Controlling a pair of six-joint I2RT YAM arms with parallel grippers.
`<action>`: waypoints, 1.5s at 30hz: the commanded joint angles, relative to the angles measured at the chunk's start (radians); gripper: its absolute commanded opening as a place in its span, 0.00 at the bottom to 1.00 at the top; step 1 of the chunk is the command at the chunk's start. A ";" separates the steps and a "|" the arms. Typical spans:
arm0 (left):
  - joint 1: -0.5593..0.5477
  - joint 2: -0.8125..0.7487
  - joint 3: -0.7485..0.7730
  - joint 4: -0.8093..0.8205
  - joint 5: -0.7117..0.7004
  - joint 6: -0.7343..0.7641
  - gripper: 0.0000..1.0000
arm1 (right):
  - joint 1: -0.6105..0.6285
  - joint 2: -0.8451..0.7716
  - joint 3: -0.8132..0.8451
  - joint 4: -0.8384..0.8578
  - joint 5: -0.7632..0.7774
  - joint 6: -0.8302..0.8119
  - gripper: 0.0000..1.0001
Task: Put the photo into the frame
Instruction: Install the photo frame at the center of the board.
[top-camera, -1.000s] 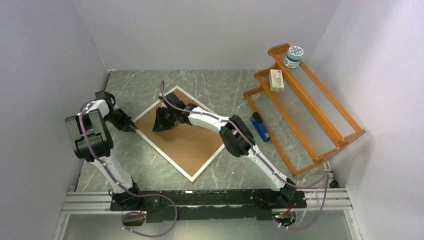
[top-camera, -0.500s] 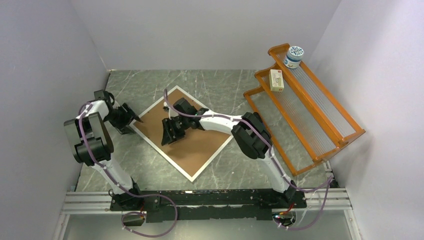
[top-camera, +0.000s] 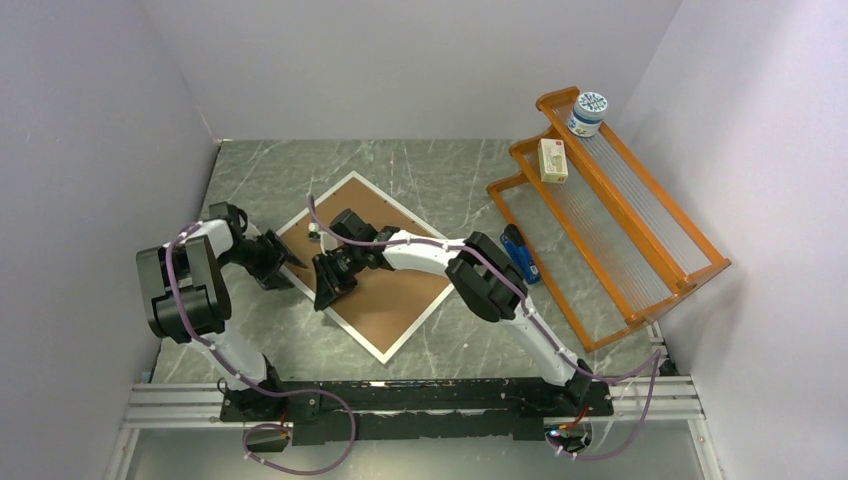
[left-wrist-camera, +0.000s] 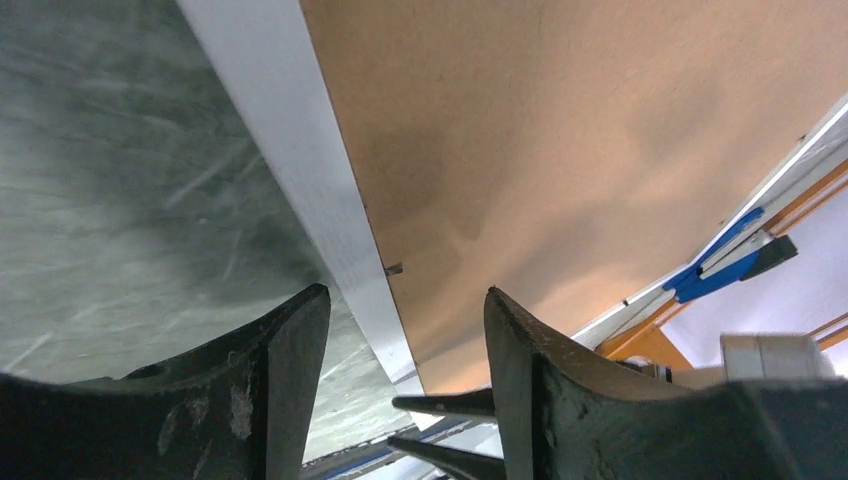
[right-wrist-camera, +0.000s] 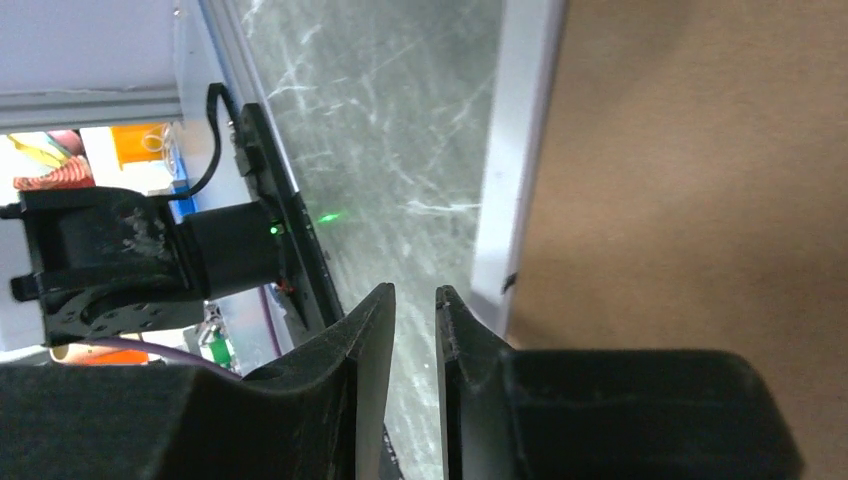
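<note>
The frame (top-camera: 417, 325) lies face down on the marble table, turned like a diamond. Its brown backing board (top-camera: 395, 290) faces up inside the thin white rim. The photo is hidden. My left gripper (top-camera: 280, 265) is open at the frame's left edge. In the left wrist view it (left-wrist-camera: 405, 300) straddles the rim (left-wrist-camera: 290, 130), with a small metal tab (left-wrist-camera: 392, 268) just ahead. My right gripper (top-camera: 325, 290) hangs over the same edge, a little nearer. Its jaws (right-wrist-camera: 413, 292) stand a narrow gap apart with nothing between them, beside the rim (right-wrist-camera: 515, 150) and board (right-wrist-camera: 700, 150).
An orange wooden rack (top-camera: 620, 220) stands at the right, with a jar (top-camera: 587, 112) and a small box (top-camera: 552, 158) on it. A blue object (top-camera: 520, 255) lies between rack and frame. Grey walls close in on the left, back and right.
My left gripper has opened and slid nearer along the frame's left edge. My right gripper moved from the board's far part to its left edge, widening then narrowing.
</note>
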 joint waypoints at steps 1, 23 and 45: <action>-0.030 -0.002 -0.019 0.030 0.020 -0.017 0.61 | -0.009 0.019 0.060 -0.034 0.036 -0.007 0.27; -0.037 0.050 -0.036 -0.013 -0.057 0.000 0.20 | -0.087 0.148 0.068 -0.119 0.151 0.015 0.16; -0.038 0.035 -0.017 -0.026 -0.002 0.014 0.20 | -0.116 -0.071 -0.053 -0.215 0.563 -0.066 0.31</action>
